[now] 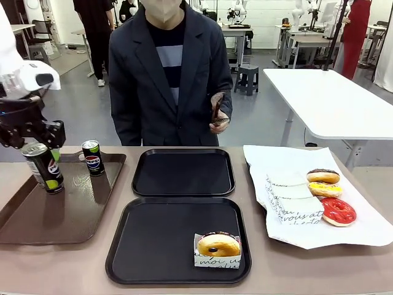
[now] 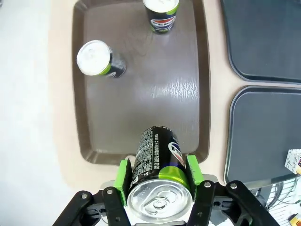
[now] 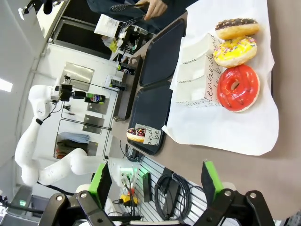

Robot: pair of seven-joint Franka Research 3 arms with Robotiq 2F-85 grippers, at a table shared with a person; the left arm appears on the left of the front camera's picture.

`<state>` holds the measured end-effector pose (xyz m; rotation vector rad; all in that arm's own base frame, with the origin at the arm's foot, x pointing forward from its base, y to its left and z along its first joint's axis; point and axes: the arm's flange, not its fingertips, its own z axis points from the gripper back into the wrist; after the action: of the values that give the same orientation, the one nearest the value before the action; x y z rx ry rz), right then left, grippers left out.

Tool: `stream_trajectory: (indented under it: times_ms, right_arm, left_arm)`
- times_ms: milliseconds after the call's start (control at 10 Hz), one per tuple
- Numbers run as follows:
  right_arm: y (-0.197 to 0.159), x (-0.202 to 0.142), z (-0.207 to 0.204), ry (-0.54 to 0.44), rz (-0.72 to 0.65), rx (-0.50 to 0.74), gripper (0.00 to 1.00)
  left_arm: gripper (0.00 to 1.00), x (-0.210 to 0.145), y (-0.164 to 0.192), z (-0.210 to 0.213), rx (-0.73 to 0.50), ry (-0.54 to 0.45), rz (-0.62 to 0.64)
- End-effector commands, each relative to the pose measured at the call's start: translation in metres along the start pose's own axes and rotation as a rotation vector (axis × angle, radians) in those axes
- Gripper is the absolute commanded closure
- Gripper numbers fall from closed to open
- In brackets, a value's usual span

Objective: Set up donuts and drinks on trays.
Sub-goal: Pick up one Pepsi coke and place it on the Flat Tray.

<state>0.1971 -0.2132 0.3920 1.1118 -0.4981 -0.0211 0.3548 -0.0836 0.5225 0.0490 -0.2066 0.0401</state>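
Observation:
My left gripper is shut on a black soda can, held slightly tilted over the near left part of the long brown tray. Two more cans stand on that tray; one of them shows at its far end. Two black trays lie in the middle: the far one is bare. The near one carries a chocolate-glazed donut in a paper holder. My right gripper is open above the table's right end.
White paper at the right holds chocolate, yellow and red donuts beside folded paper holders. A person stands across the table with tongs in one hand.

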Motion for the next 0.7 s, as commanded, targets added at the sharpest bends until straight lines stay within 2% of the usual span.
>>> stream_trajectory:
  times_ms: [0, 400, 500, 600]
  right_arm:
    - [0.0, 0.002, 0.002, -0.016, 0.015, 0.016, 0.0]
    - [0.0, 0.002, 0.002, -0.016, 0.015, 0.016, 0.0]
    - [0.0, 0.002, 0.002, -0.016, 0.015, 0.016, 0.0]
    - [0.0, 0.002, 0.002, -0.016, 0.015, 0.016, 0.0]
  left_arm:
    - [1.0, 0.008, -0.006, -0.014, -0.004, 0.006, -0.019]
    - [1.0, 0.008, -0.006, -0.014, -0.004, 0.006, -0.019]
    - [0.42, 0.005, -0.005, -0.016, 0.005, 0.026, -0.012]
    - [0.42, 0.0, -0.025, -0.014, -0.044, 0.022, -0.052]
